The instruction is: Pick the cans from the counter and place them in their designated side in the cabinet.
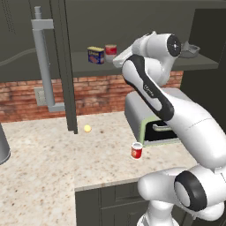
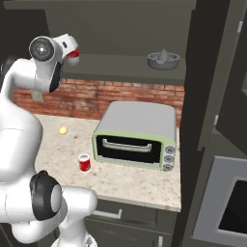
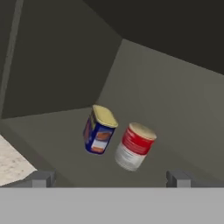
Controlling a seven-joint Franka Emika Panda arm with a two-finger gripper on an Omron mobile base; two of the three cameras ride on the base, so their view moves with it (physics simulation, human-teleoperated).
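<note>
Hand view: jaws spread wide and empty before the silver-grey can [image 3: 134, 146], which stands on the cabinet [image 1: 145, 66] shelf beside a blue-and-yellow tin [image 3: 99, 130]; the red can [image 1: 137, 151] waits on the bench [image 1: 53, 163].

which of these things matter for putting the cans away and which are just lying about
Job:
red can on the counter
silver can with red band on the cabinet shelf

Lying about:
blue-and-yellow tin
toaster oven
small yellow ball
grey juicer

The arm [image 2: 29, 125] hides only part of the silver-grey can [image 2: 73, 57] on the shelf
</note>
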